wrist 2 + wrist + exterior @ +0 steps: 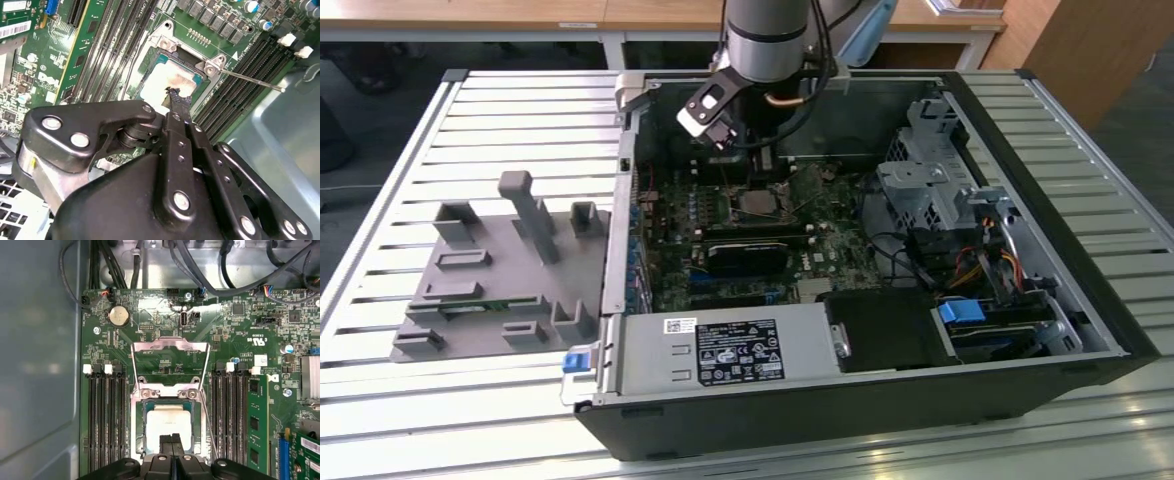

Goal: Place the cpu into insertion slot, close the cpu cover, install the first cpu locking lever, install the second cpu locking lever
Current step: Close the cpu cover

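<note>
The cpu (167, 425) lies flat in the insertion slot (140, 430), silver top up; the second wrist view has the cpu (167, 80) just beyond my fingertips. The cpu cover (170, 343) is open, swung back from the socket, with green board visible through its window. A thin locking lever (207, 425) stands free beside the socket, also seen as a rod (250, 80). My gripper (171, 440) hovers over the chip's near edge, fingers together with nothing between them. In the exterior view the gripper (769, 175) hangs just above the socket (761, 205).
Black memory slots (105, 420) flank the socket, with a green memory stick (257, 425) to one side. Cables (200, 270) run along the case wall. A grey fixture (507, 270) sits at the exterior view's left, near the power supply (734, 355).
</note>
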Tool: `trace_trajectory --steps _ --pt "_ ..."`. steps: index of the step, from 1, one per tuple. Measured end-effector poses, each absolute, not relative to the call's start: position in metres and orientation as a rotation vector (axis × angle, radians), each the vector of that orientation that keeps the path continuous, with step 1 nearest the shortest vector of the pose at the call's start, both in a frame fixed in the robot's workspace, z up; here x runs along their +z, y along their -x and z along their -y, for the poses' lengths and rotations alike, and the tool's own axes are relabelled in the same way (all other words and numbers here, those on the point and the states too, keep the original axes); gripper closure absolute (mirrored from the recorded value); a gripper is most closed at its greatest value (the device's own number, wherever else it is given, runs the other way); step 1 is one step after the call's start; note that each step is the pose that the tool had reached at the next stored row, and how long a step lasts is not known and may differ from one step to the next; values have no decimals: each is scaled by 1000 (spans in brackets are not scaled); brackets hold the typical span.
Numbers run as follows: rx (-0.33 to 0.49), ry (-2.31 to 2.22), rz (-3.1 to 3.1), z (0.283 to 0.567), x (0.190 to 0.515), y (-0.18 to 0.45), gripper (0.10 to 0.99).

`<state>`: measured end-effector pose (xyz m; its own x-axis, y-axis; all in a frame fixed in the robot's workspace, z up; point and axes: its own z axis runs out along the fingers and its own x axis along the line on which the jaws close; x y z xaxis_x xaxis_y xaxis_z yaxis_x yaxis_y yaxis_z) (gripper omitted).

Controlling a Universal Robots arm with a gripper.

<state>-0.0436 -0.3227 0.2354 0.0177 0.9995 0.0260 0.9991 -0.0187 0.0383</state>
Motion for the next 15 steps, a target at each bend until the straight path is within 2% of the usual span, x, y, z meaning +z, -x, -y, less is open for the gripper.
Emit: trace_trajectory --steps 12,15 --pt "70 -2236 -2193 323 273 44 976" --pt "70 -2236 -2194 324 274 44 976"
